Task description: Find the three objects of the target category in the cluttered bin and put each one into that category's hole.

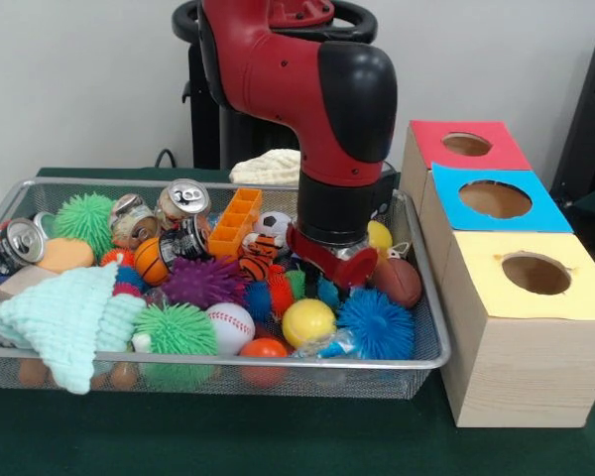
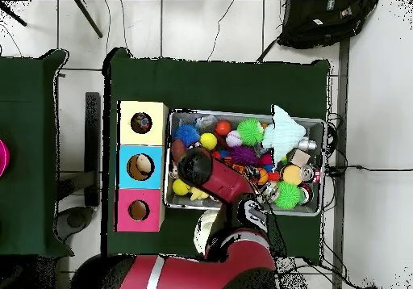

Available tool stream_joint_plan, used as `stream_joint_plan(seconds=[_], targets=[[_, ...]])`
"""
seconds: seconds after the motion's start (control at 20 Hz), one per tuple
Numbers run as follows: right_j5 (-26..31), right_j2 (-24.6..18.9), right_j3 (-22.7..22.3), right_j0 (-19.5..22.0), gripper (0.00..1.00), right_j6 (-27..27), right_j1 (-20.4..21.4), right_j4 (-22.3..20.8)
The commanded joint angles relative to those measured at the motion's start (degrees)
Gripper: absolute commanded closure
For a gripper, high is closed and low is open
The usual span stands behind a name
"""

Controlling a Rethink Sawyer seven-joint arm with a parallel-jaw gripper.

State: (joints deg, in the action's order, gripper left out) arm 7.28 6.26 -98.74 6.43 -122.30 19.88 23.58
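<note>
The wire mesh bin (image 1: 228, 363) is full of clutter: a yellow ball (image 1: 307, 321), a baseball (image 1: 230, 327), a blue spiky ball (image 1: 377, 322), a brown football (image 1: 399, 282), a purple spiky ball (image 1: 200, 282), a small basketball (image 1: 151, 261) and cans (image 1: 183, 201). My gripper (image 1: 315, 286) is down among the things at the bin's middle right, between the yellow ball and the football. Its tips are buried in the clutter. In the overhead view the arm (image 2: 194, 166) covers it. The yellow-surround hole (image 1: 535, 274) tops the nearest wooden box, to the right of the bin; it also shows in the overhead view (image 2: 141, 123).
A blue-surround hole (image 1: 495, 198) and a red-surround hole (image 1: 466, 144) stand behind the yellow one. A mint knitted cloth (image 1: 69, 317) drapes over the bin's left front. An orange tray (image 1: 236, 220) and green spiky balls (image 1: 176, 331) lie in the bin. A white cloth (image 1: 268, 167) lies behind it.
</note>
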Motion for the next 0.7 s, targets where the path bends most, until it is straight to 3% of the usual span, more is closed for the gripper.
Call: stream_joint_plan(seconds=[0.05,0.7], targets=[[10.5,-6.0,-9.7,2.2,0.0,-2.0,-7.0,-4.9],[9.3,-7.2,-12.6,4.0,0.0,-2.6,-6.1,-7.1]])
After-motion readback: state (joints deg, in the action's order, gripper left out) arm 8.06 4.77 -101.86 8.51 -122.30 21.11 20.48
